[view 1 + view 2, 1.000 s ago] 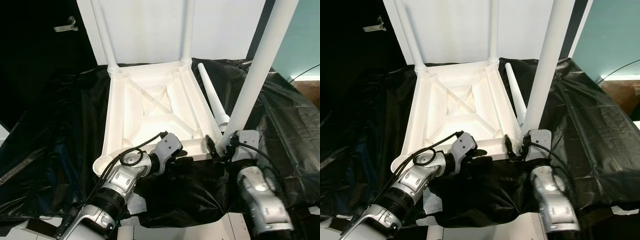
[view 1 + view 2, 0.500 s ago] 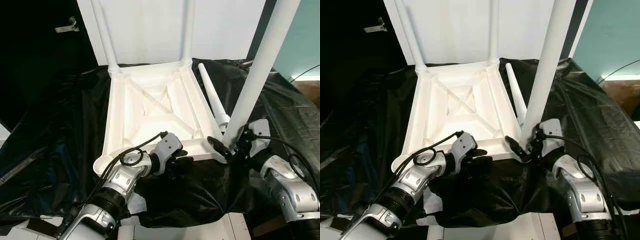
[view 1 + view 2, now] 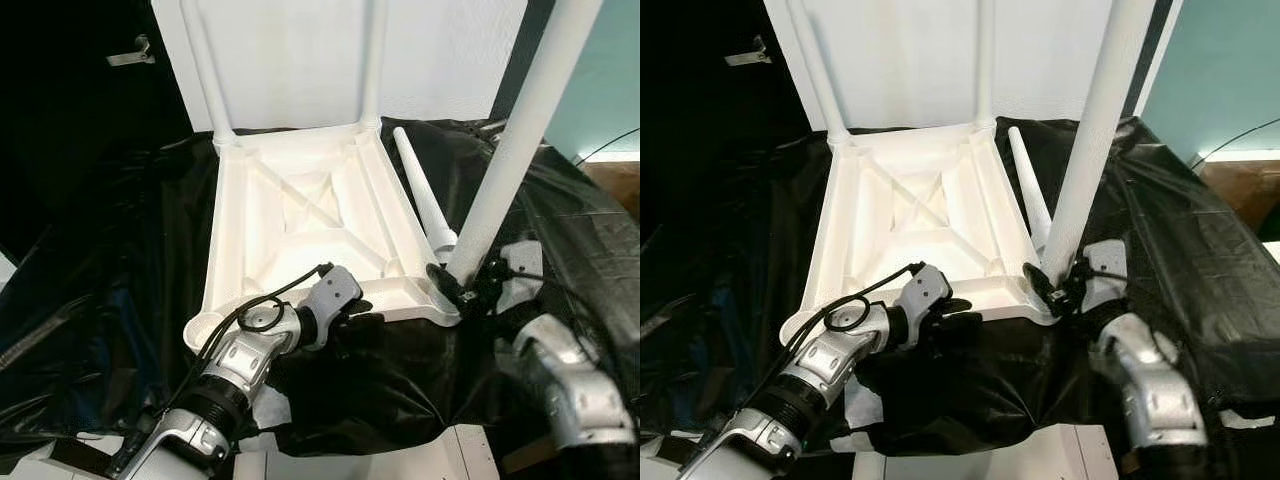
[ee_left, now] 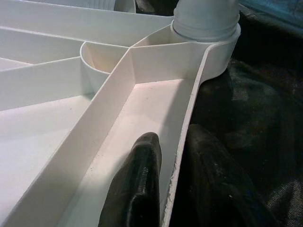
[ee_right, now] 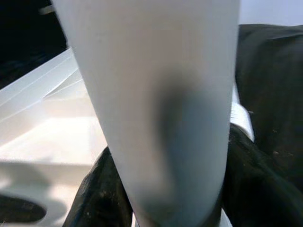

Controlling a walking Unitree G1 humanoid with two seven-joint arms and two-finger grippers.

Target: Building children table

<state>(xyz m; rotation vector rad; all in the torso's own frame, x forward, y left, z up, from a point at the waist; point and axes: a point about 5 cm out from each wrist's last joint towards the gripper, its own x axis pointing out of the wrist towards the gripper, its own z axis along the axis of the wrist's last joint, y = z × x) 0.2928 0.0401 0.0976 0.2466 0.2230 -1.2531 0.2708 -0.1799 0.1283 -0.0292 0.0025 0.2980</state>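
The white children's table (image 3: 300,215) lies upside down on black plastic sheeting (image 3: 120,250). Two white legs (image 3: 205,70) (image 3: 373,60) stand in its far corners. A third leg (image 3: 510,150) stands upright at the near right corner, and my right gripper (image 3: 465,290) is shut around its base; its black fingers (image 5: 99,198) flank the leg (image 5: 161,104) in the right wrist view. A loose tapered leg (image 3: 420,200) lies on the sheeting beside the table's right side. My left gripper (image 3: 355,318) is shut on the table's near rim (image 4: 182,142), one finger (image 4: 137,189) inside and one outside.
A round socket (image 3: 205,325) sits open at the table's near left corner. A white panel (image 3: 300,50) rises behind the table, with a dark door and handle (image 3: 130,55) to the left. Rumpled sheeting drapes over the front edge above a white base (image 3: 400,455). A thin cable (image 3: 610,145) crosses the far right.
My right forearm has swung outward to the right while its gripper stayed at the base of the upright leg. The left gripper has kept its hold on the rim.
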